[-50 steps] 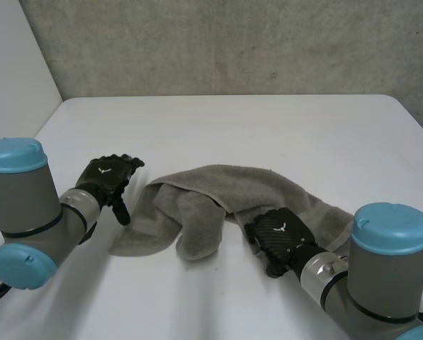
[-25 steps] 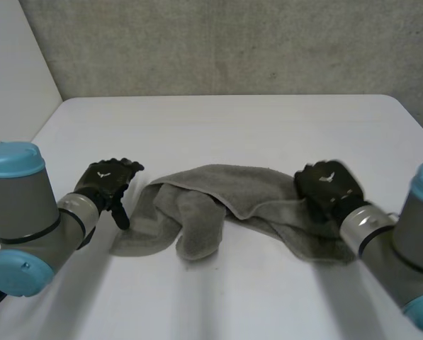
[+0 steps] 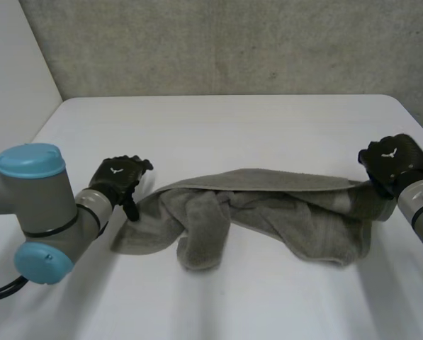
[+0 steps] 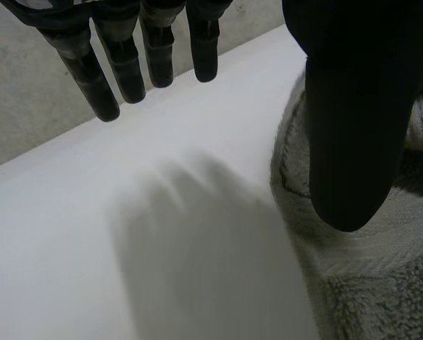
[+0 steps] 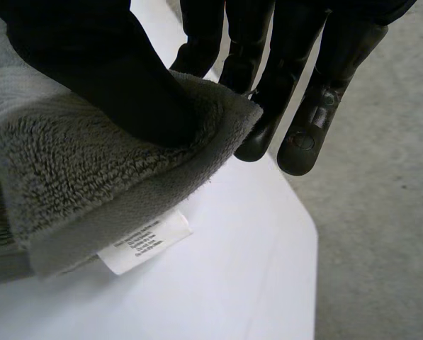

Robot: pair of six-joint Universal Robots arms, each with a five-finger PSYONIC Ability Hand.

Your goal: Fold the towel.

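We see the right hand (image 3: 395, 161) pinching a corner of the towel (image 3: 282, 212); the left hand (image 3: 119, 178), outstretched and empty, is at its opposite edge.

I get soft, even light from above on the white table (image 3: 268, 134); its top reads bright against the duller grey wall (image 3: 232, 42); the towel (image 3: 289, 219) throws a faint, soft-edged shadow along its near edge.
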